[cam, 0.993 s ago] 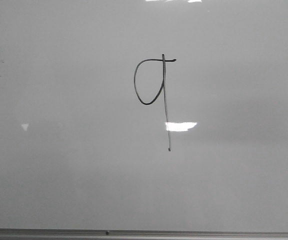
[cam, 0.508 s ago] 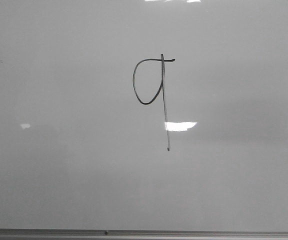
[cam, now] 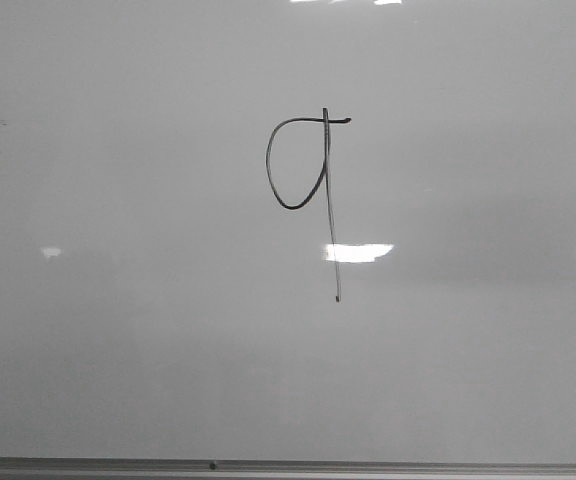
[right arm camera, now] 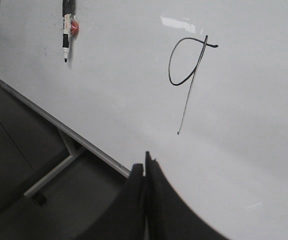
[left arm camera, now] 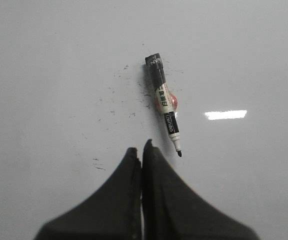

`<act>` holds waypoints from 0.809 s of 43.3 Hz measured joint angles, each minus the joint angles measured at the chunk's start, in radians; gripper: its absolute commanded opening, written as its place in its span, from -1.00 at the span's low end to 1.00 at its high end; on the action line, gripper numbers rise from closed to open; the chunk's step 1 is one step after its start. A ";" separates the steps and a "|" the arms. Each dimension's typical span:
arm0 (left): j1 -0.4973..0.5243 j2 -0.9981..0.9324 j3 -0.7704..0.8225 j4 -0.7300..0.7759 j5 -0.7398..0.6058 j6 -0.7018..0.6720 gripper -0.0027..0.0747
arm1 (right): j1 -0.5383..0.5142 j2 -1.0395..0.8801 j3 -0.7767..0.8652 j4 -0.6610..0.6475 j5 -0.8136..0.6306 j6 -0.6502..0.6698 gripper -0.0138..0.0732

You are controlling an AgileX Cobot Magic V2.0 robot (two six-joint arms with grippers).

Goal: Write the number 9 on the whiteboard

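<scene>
On my front camera the whiteboard (cam: 148,350) fills nearly the whole picture, pale grey and glossy, with bright rectangular light reflections on it. The number 9 (cam: 308,170) is drawn in thin black line a little above the middle of the board: an oval loop, a short tick at its upper right, and a long straight tail running down through one reflection. A thin grey rail (cam: 368,466) runs along the board's lower edge. At the far left edge I can just make out a small red object, too cropped to name.

My left wrist camera shows the left claw (left arm camera: 141,150) with its two dark fingers pressed together, holding nothing, close to the board. Just beyond the fingertips a marker (left arm camera: 164,105) sits against the board, uncapped tip pointing toward the claw, with something red behind its barrel. Small black specks dot the board around it.

My right wrist camera shows the right claw (right arm camera: 145,162) also pressed together and empty, near the board's lower edge, with the 9 beyond it. The marker hangs far off near the board's corner. The board's stand (right arm camera: 54,172) and dark floor show below.
</scene>
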State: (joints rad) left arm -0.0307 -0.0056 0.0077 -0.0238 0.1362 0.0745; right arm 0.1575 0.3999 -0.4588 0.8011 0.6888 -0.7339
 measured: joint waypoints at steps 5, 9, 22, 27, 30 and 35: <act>0.000 0.000 0.000 0.000 0.000 0.000 -0.98 | 0.000 0.000 0.000 0.000 0.000 0.000 -0.82; 0.000 0.000 0.000 0.000 0.000 0.000 -0.98 | 0.000 0.000 0.000 0.000 0.000 0.000 -0.82; 0.000 0.000 0.000 0.000 -0.002 0.000 -0.98 | 0.000 0.000 0.004 -0.032 -0.135 0.000 -0.82; 0.000 0.000 0.000 0.000 -0.002 0.000 -0.98 | 0.000 -0.007 0.008 -0.155 -0.239 0.048 -0.82; 0.000 0.000 0.000 0.000 -0.002 0.000 -0.98 | 0.000 -0.027 0.032 -0.263 -0.313 0.142 -0.82; 0.000 0.000 0.000 0.000 -0.002 0.000 -0.98 | -0.023 -0.088 0.105 -0.476 -0.427 0.392 -0.82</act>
State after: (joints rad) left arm -0.0307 -0.0056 0.0077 -0.0238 0.1347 0.0745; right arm 0.1347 0.3120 -0.3536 0.3248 0.2614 -0.3417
